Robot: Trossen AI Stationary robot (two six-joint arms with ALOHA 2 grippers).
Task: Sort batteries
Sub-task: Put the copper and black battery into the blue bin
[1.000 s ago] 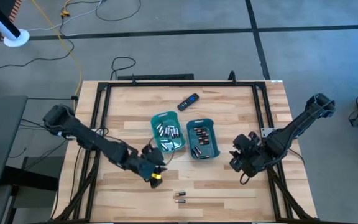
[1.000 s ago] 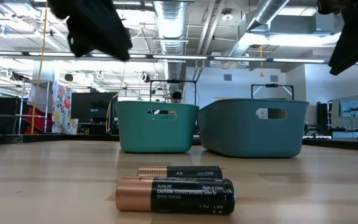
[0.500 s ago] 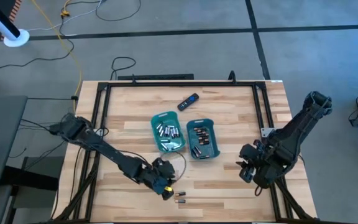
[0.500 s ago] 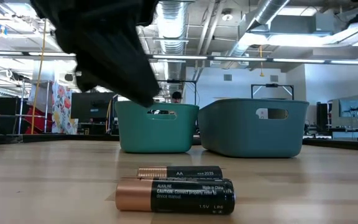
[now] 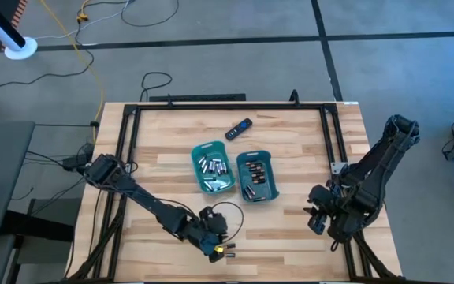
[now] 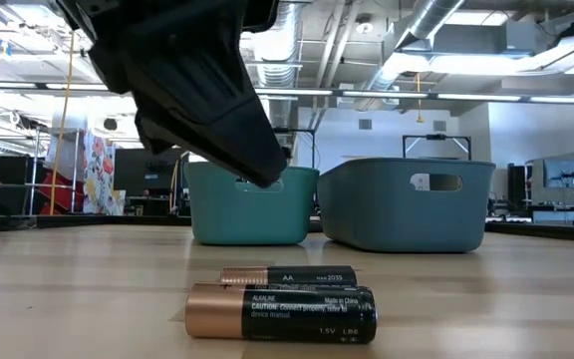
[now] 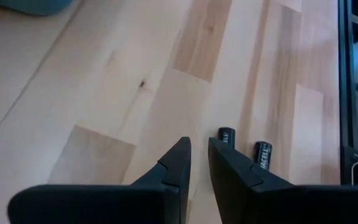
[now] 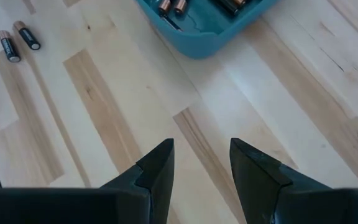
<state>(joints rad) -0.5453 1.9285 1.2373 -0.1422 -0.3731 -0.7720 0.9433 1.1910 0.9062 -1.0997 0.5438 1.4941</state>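
the left arm stretches low across the table, its left gripper (image 5: 218, 247) at about 6 o'clock, fingers (image 7: 174, 167) nearly closed on nothing, just beside two loose aa batteries (image 6: 282, 302). the right gripper (image 5: 318, 218) hangs at 4 o'clock, fingers spread apart, empty. more batteries lie in the teal trays (image 5: 203, 183).

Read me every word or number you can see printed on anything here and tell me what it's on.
"AA": farther dark copper-ended battery on the wooden table; the print beside it is too small to read.
"ALKALINE", "Made in China", "1.5V LR6": nearer dark copper-ended battery.
"CAUTION:" starts a line on that nearer battery; the rest is too small.
"ACELL", partly visible: a battery in the left wrist view.
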